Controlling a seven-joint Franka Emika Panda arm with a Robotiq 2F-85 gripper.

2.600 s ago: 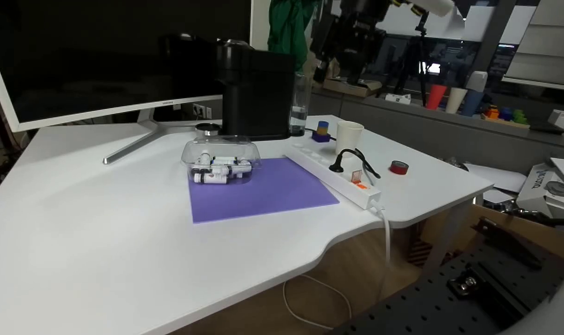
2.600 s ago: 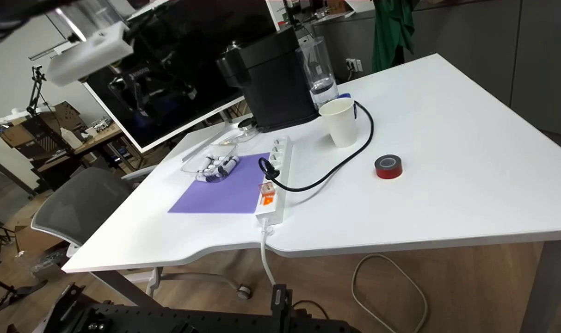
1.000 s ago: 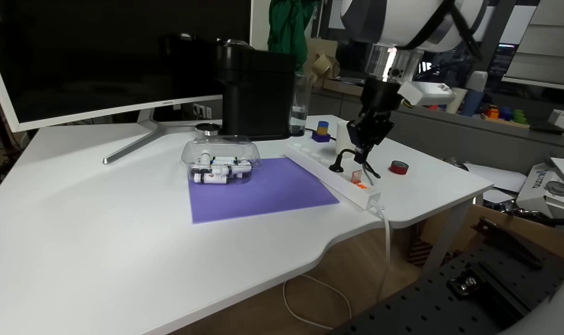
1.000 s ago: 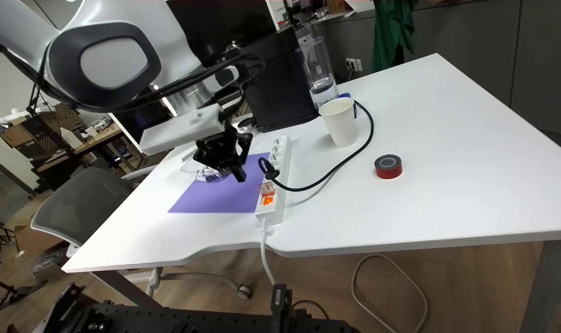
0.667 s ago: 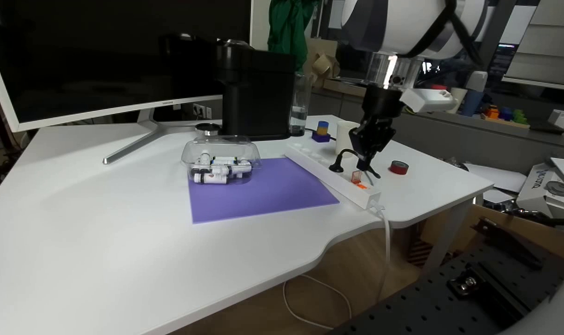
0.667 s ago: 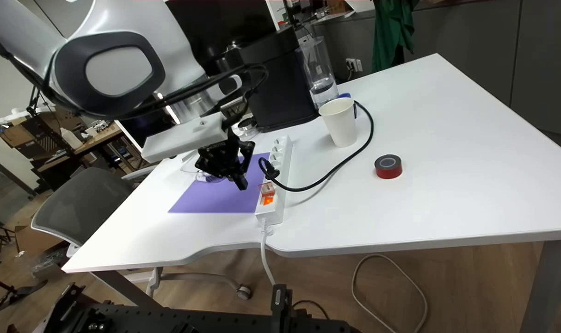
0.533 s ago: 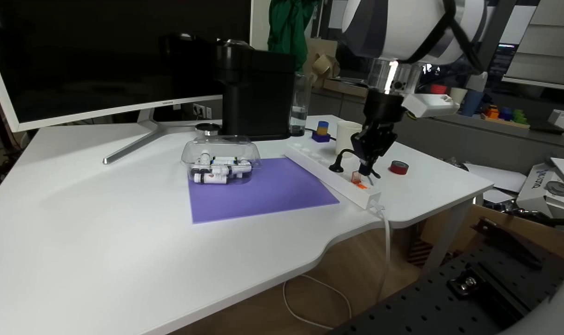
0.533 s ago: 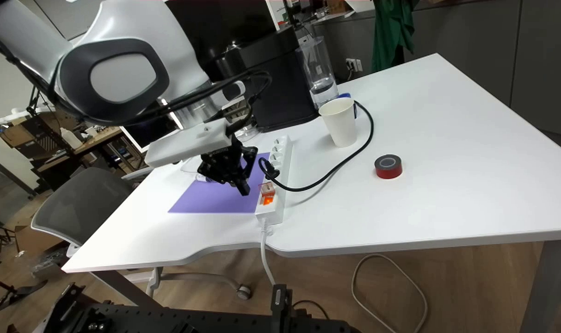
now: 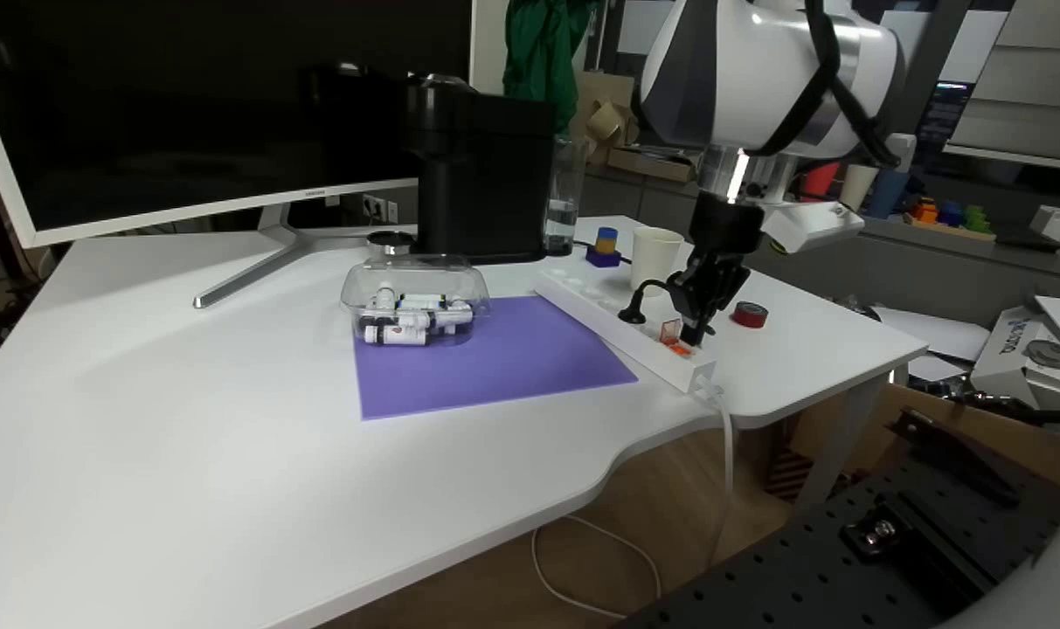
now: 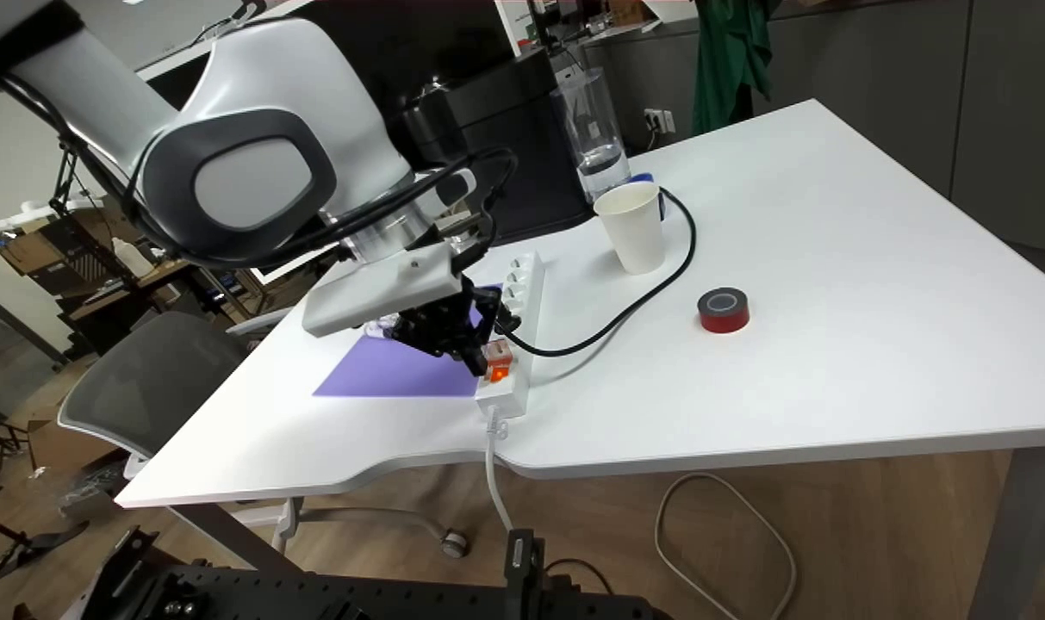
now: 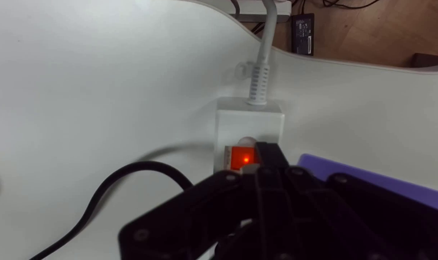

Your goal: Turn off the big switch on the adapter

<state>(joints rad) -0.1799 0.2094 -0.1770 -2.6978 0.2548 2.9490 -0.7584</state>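
The adapter, a white power strip [image 9: 613, 329], lies on the white table in both exterior views. Its near end carries the big switch [image 10: 499, 374], orange-red; in the wrist view the switch [image 11: 241, 159] has a bright glowing spot. Shut, with nothing between its fingers, my gripper [image 11: 271, 153] points down at the strip, its tips covering the switch's right edge in the wrist view. In an exterior view the gripper [image 10: 475, 365] sits right beside the switch; whether the tips touch it I cannot tell. A translucent reddish piece [image 9: 670, 330] stands upright beside the switch.
A black plug and cable [image 10: 612, 325] rise from the strip and loop past a paper cup [image 10: 632, 229]. Nearby are a red tape roll [image 10: 723, 311], a purple mat [image 9: 495, 367], and a clear box [image 9: 416, 301] of white tubes. The strip's white cord [image 11: 266, 39] drops over the table edge.
My gripper has come down from high above the table to the switch end of the strip, still shut over the last second. The strip and the other objects have stayed put.
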